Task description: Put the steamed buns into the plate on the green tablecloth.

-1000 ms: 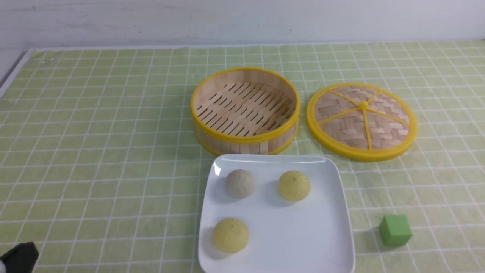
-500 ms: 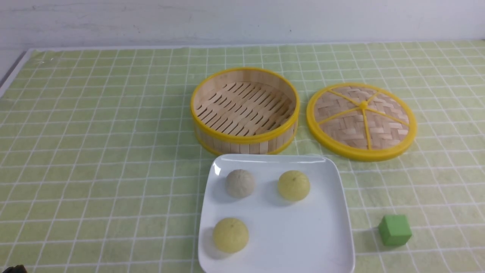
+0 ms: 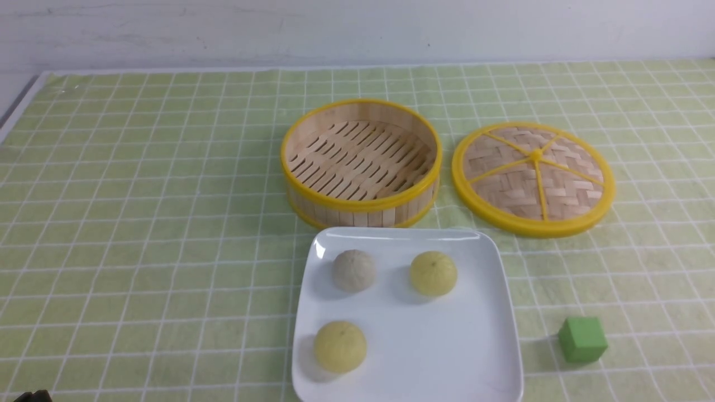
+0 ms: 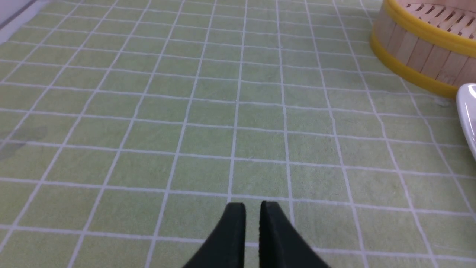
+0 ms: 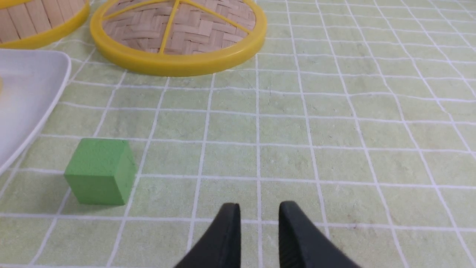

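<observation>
The white square plate [image 3: 435,346] lies on the green tablecloth [image 3: 139,223] at the front centre. Three steamed buns sit on it, apart from each other: a greyish one [image 3: 354,270], a pale yellow one [image 3: 433,273] and another pale yellow one [image 3: 340,346]. My left gripper [image 4: 253,206] is shut and empty, low over bare cloth to the left of the plate's edge [image 4: 469,111]. My right gripper [image 5: 259,206] is empty with its jaws a narrow gap apart, over bare cloth to the right of the plate [image 5: 26,85]. Only a black sliver of the left arm [image 3: 34,397] shows in the front view.
An empty yellow-rimmed bamboo steamer basket [image 3: 361,162] stands just behind the plate. Its round woven lid [image 3: 533,178] lies flat to the right of it. A green cube [image 3: 582,339] sits right of the plate, near my right gripper [image 5: 99,171].
The black end of my left arm has drawn back at the bottom left corner until only a sliver shows. The buns, plate and other things have not moved.
</observation>
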You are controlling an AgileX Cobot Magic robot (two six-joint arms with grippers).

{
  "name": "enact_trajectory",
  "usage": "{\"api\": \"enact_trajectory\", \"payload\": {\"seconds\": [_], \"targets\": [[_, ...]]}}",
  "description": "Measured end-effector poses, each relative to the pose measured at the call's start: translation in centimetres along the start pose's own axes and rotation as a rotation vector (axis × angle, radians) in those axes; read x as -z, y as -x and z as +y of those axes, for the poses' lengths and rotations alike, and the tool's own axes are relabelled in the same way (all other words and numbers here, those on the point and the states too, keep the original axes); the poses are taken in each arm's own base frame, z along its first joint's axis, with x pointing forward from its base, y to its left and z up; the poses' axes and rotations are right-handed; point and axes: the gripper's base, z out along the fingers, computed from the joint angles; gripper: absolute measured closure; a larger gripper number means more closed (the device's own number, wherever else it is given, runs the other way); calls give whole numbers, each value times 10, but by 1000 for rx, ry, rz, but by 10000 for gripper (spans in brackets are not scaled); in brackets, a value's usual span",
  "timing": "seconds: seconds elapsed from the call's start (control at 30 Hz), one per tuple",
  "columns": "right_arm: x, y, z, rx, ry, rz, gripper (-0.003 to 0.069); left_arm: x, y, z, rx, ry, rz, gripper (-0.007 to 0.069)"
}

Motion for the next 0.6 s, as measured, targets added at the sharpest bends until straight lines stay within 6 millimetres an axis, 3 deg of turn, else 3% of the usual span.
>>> {"api": "enact_trajectory", "payload": {"seconds": [0.6], "targets": [[0,0,0,0,0,0,461,0,0,1,-16,7,2,520]]}}
